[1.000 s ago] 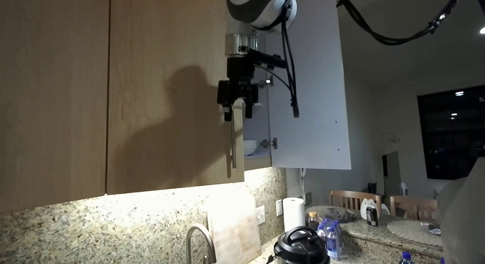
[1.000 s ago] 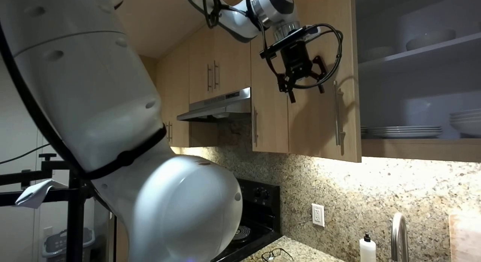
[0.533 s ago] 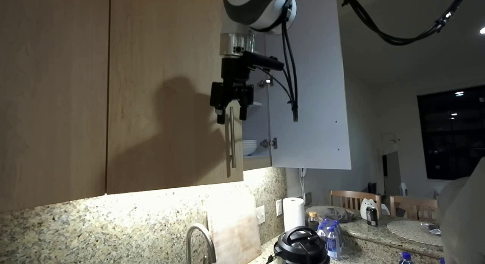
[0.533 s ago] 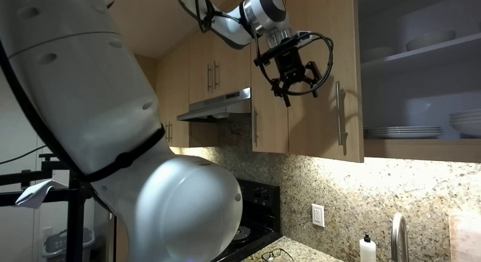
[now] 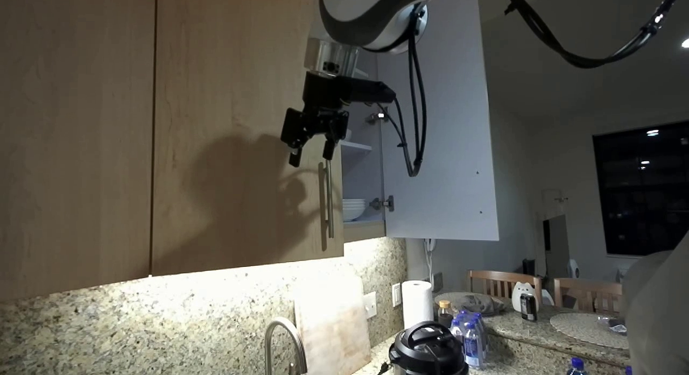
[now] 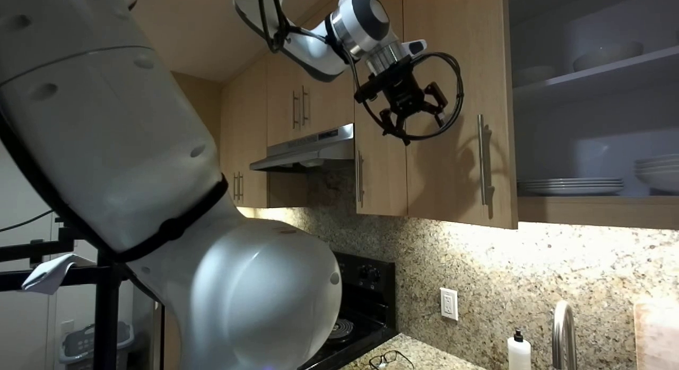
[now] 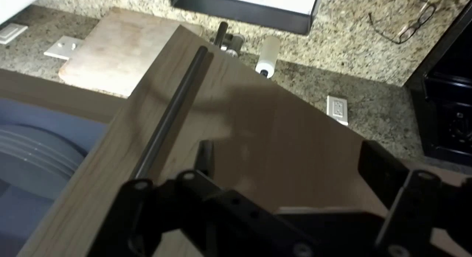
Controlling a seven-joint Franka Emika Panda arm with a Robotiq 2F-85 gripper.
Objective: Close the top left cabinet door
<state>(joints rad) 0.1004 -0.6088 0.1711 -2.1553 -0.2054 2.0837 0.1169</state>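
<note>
The top left cabinet door point(image 6: 460, 168) is standing ajar beside stacked plates point(image 6: 570, 187), while the end effector point(image 5: 311, 156), jaws spread around nothing, is hovering before the door's outer face near the bar handle point(image 6: 481, 158), presumably because pushing there is offering leverage.

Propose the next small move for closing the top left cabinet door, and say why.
Probably ease the end effector against the outer face of the cabinet door, near its handle, to swing it inward. The wrist view shows the door's free edge standing out from the cabinet, and the jaws parted over that face, not around the handle.
</note>
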